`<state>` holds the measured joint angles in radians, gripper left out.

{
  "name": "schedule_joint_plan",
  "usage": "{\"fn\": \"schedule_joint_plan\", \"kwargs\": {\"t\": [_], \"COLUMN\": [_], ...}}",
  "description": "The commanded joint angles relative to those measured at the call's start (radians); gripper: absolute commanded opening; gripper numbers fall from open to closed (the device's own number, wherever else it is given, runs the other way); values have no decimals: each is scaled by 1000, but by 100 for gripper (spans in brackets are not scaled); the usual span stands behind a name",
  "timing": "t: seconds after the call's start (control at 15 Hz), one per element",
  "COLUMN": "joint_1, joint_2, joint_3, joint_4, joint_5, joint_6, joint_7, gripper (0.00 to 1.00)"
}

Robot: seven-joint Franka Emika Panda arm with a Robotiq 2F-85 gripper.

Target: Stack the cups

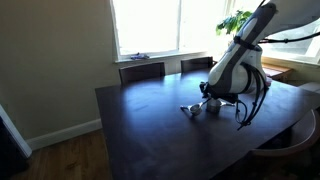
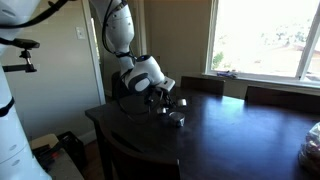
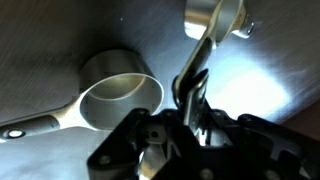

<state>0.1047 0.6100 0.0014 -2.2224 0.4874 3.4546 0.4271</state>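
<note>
The gripper [image 3: 190, 100] fills the bottom of the wrist view, its jaws clamped on the thin handle of a silver measuring cup [image 3: 214, 14] whose bowl sits beyond the fingertips. A second measuring cup [image 3: 115, 95] lies mouth up just beside the gripper, not touching it. Only this view shows the grip. In both exterior views the cups [image 1: 190, 108] are tiny glints on the dark table [image 1: 150, 130] under the gripper. I count perhaps two there, possibly three.
</note>
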Motion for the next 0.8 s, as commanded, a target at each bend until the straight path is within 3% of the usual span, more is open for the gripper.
{"fn": "schedule_joint_plan", "kwargs": {"t": [0.0,0.4,0.73], "joint_1": [43,-9,17], "joint_2": [-8,55,67], "joint_3": [-52,36,19], "joint_4": [10,60,103], "joint_5": [64,41,77], "joint_6": [0,-2,-1], "joint_7": [15,32,48], "gripper": [3,3,3]}}
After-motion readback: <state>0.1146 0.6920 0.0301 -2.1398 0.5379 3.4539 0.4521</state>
